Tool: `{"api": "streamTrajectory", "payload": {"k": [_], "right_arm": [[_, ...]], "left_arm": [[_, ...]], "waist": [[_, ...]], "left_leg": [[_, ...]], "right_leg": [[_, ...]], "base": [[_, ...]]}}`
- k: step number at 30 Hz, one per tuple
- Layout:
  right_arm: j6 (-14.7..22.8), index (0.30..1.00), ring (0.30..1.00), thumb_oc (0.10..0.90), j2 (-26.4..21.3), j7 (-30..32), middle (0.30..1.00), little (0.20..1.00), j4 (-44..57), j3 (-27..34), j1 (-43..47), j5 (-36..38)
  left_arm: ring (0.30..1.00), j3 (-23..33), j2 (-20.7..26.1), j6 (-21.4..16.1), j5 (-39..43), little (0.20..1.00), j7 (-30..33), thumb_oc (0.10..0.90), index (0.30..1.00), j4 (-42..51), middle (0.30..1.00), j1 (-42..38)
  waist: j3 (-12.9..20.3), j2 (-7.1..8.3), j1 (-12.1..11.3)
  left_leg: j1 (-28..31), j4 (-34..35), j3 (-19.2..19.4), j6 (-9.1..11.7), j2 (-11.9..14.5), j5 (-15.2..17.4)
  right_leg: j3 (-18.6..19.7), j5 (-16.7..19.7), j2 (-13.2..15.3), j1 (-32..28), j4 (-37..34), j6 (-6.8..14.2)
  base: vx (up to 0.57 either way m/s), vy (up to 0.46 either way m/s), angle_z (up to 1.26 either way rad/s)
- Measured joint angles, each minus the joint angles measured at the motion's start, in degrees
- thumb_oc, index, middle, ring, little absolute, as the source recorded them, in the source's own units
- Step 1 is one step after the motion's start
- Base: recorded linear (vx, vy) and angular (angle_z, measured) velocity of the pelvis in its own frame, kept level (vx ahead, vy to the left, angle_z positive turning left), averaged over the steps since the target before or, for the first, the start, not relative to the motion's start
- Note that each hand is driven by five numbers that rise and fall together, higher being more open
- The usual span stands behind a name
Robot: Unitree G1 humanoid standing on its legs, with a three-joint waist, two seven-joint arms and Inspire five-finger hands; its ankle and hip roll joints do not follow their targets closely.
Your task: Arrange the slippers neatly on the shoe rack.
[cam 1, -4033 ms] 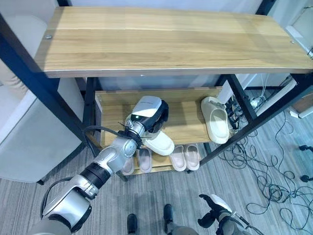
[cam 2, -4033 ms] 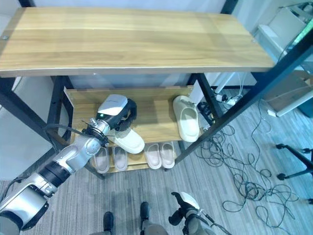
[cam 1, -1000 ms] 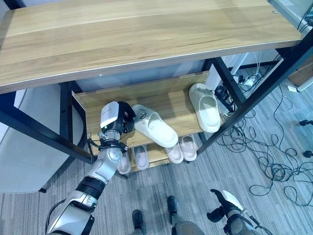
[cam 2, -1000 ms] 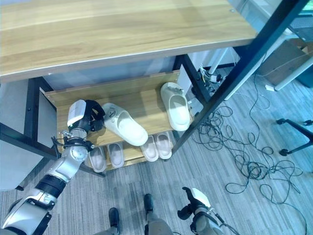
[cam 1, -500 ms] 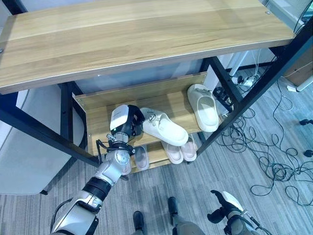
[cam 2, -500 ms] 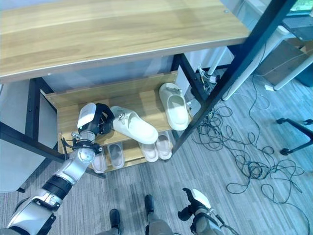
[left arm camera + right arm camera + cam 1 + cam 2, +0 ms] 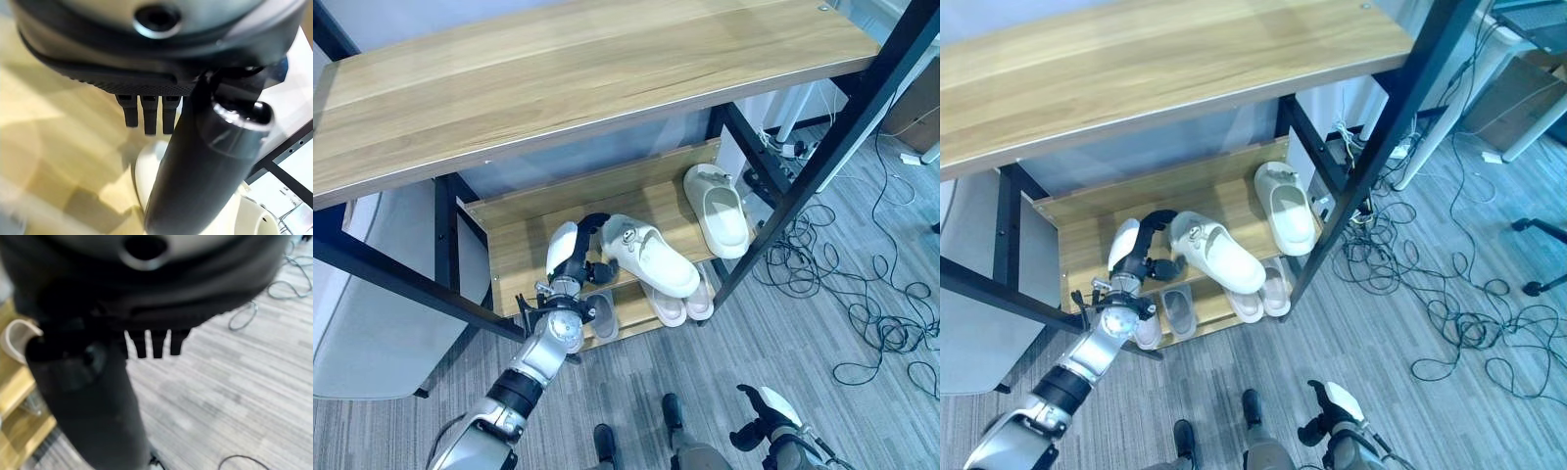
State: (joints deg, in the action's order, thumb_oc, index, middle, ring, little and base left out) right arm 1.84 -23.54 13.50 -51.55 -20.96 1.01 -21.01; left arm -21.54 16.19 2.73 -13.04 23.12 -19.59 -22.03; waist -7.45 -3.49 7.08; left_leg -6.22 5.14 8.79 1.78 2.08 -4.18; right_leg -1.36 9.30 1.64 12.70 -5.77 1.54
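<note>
On the rack's middle shelf [image 7: 514, 245], my left hand [image 7: 570, 257] is opening at the toe of a white slipper [image 7: 651, 259]. This slipper lies at a slant, with its heel out over the shelf's front edge toward the right. The left wrist view shows the slipper's white toe [image 7: 146, 176] just past the curled fingers [image 7: 149, 115] and the thumb. A second white slipper [image 7: 717, 206] lies flat at the shelf's right end, a short gap from the first one. My right hand [image 7: 764, 423] hangs low over the floor at the lower right, fingers relaxed and holding nothing.
A wide wooden top board [image 7: 558, 78] overhangs the shelf. On the bottom shelf lie small pale slippers [image 7: 603, 315] and another pair [image 7: 690, 299]. A black slanted post [image 7: 773, 211] stands at the rack's right end. Loose cables [image 7: 862, 294] cover the carpet on the right.
The whole view has shifted. My left hand has lowered and is opening, and the white slipper is now closer to the second slipper. The right hand stays put.
</note>
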Motion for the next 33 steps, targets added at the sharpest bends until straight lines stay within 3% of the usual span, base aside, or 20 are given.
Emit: {"api": "streamTrajectory", "payload": {"k": [12, 19, 33], "right_arm": [[-0.07, 0.9, 0.9, 0.8, 0.03, 0.49, 0.9, 0.9, -0.03, 0.08, -0.26, 0.0], [-0.09, 0.9, 0.9, 0.8, 0.06, 0.53, 0.9, 0.9, -0.09, 0.1, -0.34, 0.0], [-0.28, 0.9, 0.9, 0.8, 1.17, 0.84, 0.9, 0.9, -2.0, 0.09, 0.2, 0.0]], "left_arm": [[0.9, 1.95, -0.06, -1.39, 1.86, 0.9, -0.3, 0.8, 0.9, 7.56, 0.9, 6.13], [0.9, 2.19, -0.31, -2.17, 6.92, 0.9, -3.12, 0.8, 0.9, 9.55, 0.9, 11.02], [0.9, 1.35, -1.32, -2.22, 11.36, 0.9, -3.79, 0.8, 0.9, 9.54, 0.9, 11.48]], "waist": [[-0.88, -0.07, -0.27], [-1.02, -0.09, -0.98], [-1.28, 0.14, -1.5]], "left_leg": [[1.17, 0.01, -1.32, 0.03, 0.1, -0.02], [1.34, 0.0, -1.63, 0.06, 0.16, -0.04], [1.41, 0.0, -1.67, 0.06, 0.16, -0.04]], "right_leg": [[-1.03, -0.21, 0.02, -1.71, -0.02, 0.12], [-1.45, -0.37, 0.03, -2.04, -0.02, 0.3], [-1.47, -0.39, 0.03, -2.12, -0.02, 0.31]], "base": [[-0.01, -0.02, 0.04], [0.0, -0.009, 0.02], [0.0, 0.0, 0.0]]}}
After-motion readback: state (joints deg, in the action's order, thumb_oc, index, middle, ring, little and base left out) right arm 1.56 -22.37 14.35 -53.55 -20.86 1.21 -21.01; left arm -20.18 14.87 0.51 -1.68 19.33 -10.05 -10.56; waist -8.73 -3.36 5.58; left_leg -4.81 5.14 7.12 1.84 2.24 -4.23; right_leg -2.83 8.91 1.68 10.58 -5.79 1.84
